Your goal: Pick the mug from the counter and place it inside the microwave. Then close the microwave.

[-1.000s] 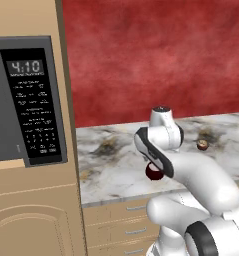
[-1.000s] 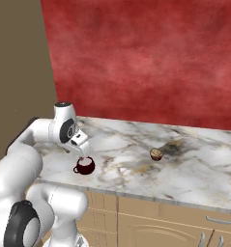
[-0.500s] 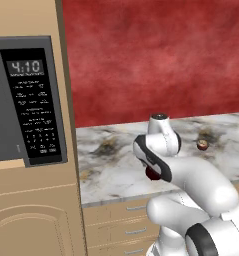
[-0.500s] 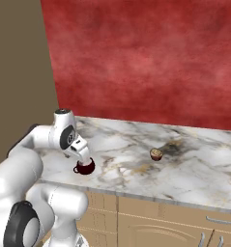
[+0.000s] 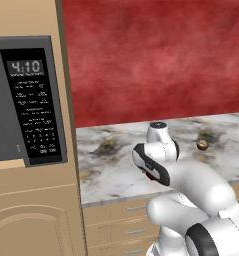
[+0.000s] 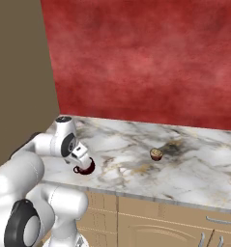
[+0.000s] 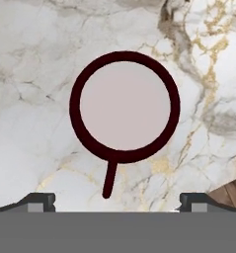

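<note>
The mug [image 7: 124, 106], dark maroon with a pale inside, stands upright on the marble counter [image 7: 30, 74], its handle pointing toward the bottom of the hand view. My gripper [image 7: 118, 201] is open straight above it, with one fingertip [image 7: 38, 200] on each side and nothing held. In the right base view the gripper [image 6: 80, 154] hangs just over the mug [image 6: 86, 167] near the counter's [image 6: 194, 164] front left edge. In the left base view my own arm covers most of the mug [image 5: 150, 175]. The microwave [image 5: 21, 100] sits in the tan cabinet at left, keypad and clock showing.
A small brown round object [image 6: 156, 154] lies on the counter to the right of the mug, also seen as the brown object [image 5: 202, 145]. A red wall backs the counter. Tan drawers [image 5: 121, 225] run below the counter edge.
The hand has come down closer over the mug, jaws still wide. The mug and the brown object have not moved.
</note>
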